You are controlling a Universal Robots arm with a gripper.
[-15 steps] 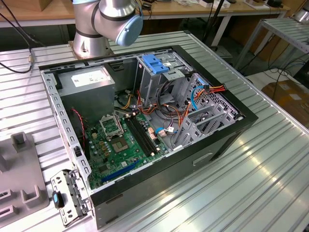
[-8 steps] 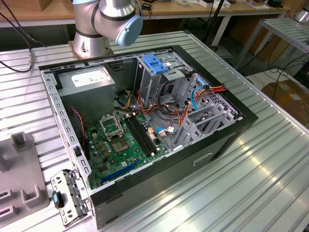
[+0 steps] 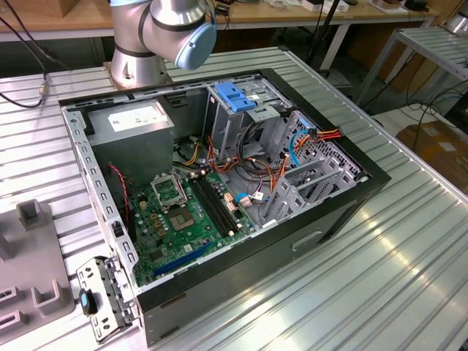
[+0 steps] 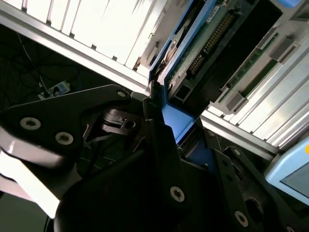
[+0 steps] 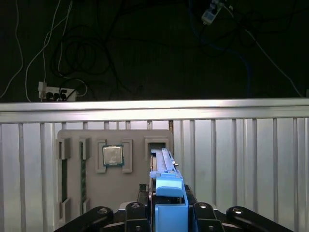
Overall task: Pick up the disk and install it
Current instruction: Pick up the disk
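The disk (image 5: 166,166) hangs on edge above a grey holder tray (image 5: 91,140), its blue carrier rail facing the first wrist view. My gripper (image 5: 169,212) is shut on the disk, one black finger on each side of the blue rail. In the second wrist view the black fingers (image 4: 159,140) clamp the blue rail, and the disk (image 4: 207,38) shows its green circuit-board side beyond them. The gripper (image 4: 179,129) sits over the ribbed metal table, by its edge.
An open computer case (image 3: 110,197) lies on the ribbed table, with a motherboard (image 3: 190,212), a grey power supply box (image 3: 135,121) and a tall metal cage topped by a light-blue flap (image 3: 235,95). The arm's base (image 3: 157,29) stands behind the case. A processor chip (image 5: 113,155) rests in the tray.
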